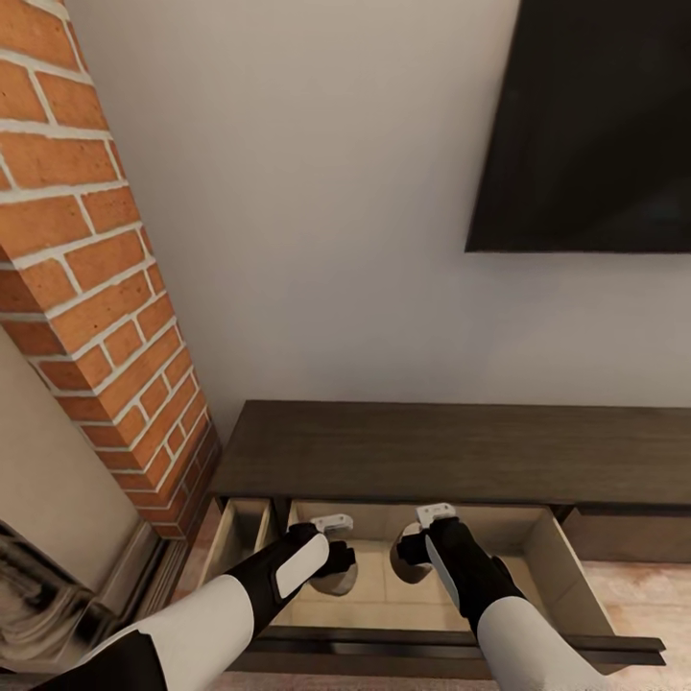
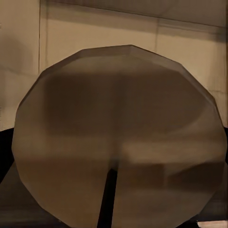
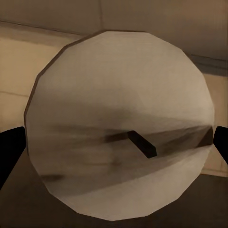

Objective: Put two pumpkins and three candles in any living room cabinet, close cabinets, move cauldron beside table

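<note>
Both arms reach into the open drawer of the cabinet in the head view, left gripper and right gripper each holding a candle. Left wrist view: the left candle between dark fingers. Right wrist view: the right candle clamped likewise, over pale drawer wood.

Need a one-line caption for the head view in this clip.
Both grippers, left and right, each lower a candle into the open drawer of the dark cabinet.
</note>
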